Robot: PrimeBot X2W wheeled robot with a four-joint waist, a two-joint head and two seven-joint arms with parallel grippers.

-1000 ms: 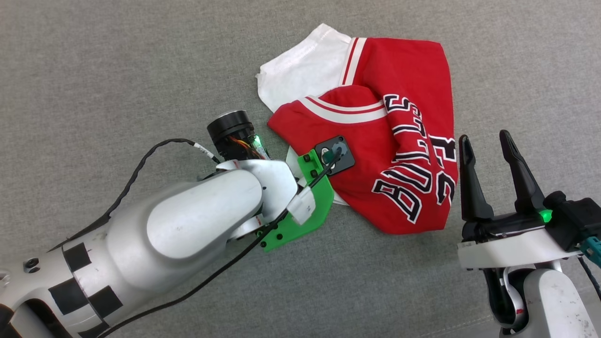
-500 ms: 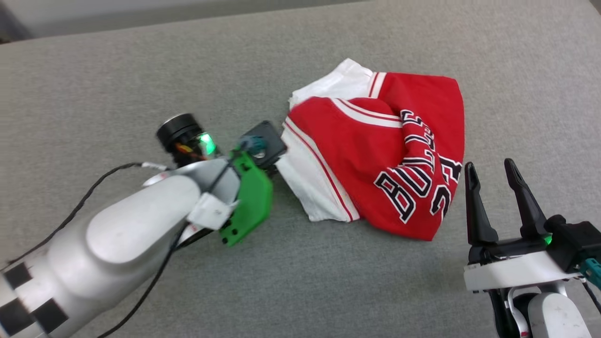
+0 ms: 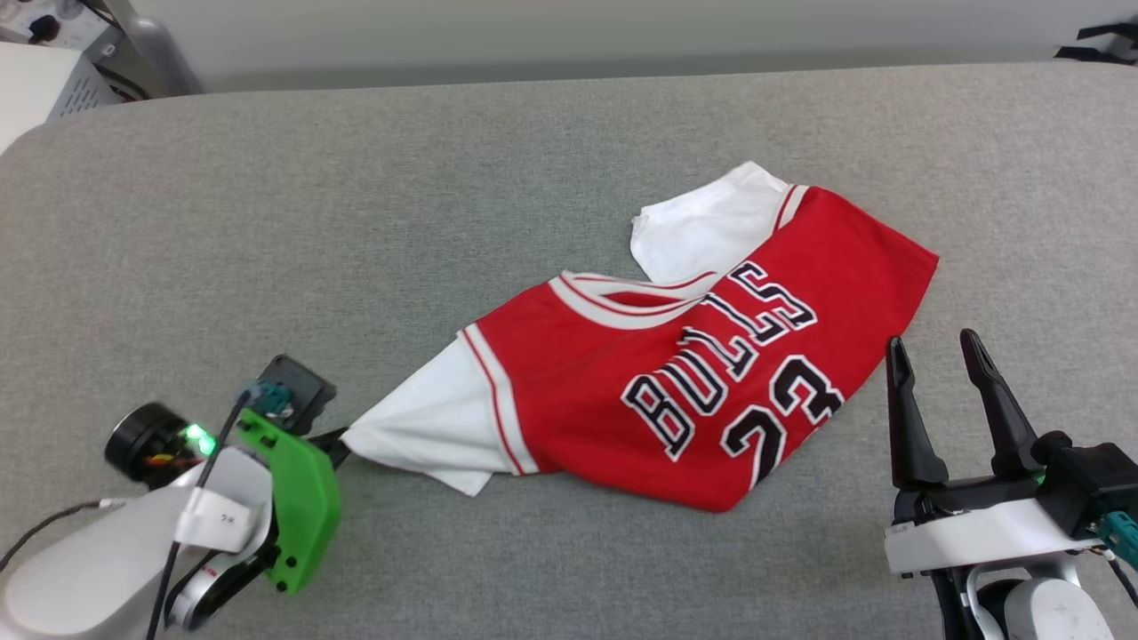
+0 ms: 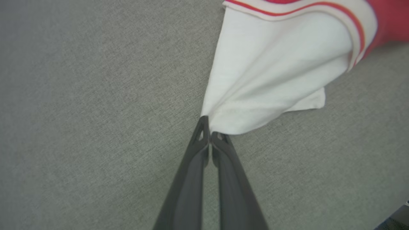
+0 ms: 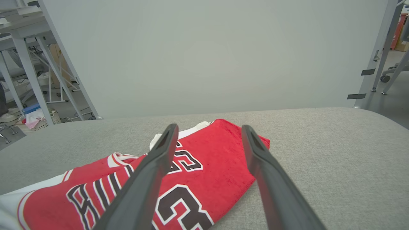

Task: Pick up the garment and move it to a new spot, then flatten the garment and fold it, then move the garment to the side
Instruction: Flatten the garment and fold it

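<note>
The garment [image 3: 711, 373], a red jersey with black "BULLS 23" lettering facing up, lies stretched across the grey surface. One white sleeve [image 3: 418, 427] is drawn out to the lower left into a point. My left gripper [image 4: 209, 131] is shut on the tip of that white sleeve [image 4: 271, 73]; in the head view its fingers [image 3: 333, 442] barely show past the green wrist mount. At the lower right my right gripper [image 3: 933, 351] stands open just beside the garment's right edge, holding nothing. In the right wrist view its fingers [image 5: 166, 150] frame the red cloth [image 5: 204, 166].
The grey padded surface [image 3: 356, 204] reaches a far edge with a pale wall [image 5: 204, 48] behind it. Metal frames and clutter [image 5: 35, 80] stand beyond the surface at the left. A white box [image 3: 36, 89] sits at the upper left corner.
My left gripper has pulled the white sleeve down and left, dragging the crumpled garment out flatter and longer. The camera has tilted up, bringing the far edge into view. The right gripper stays open.
</note>
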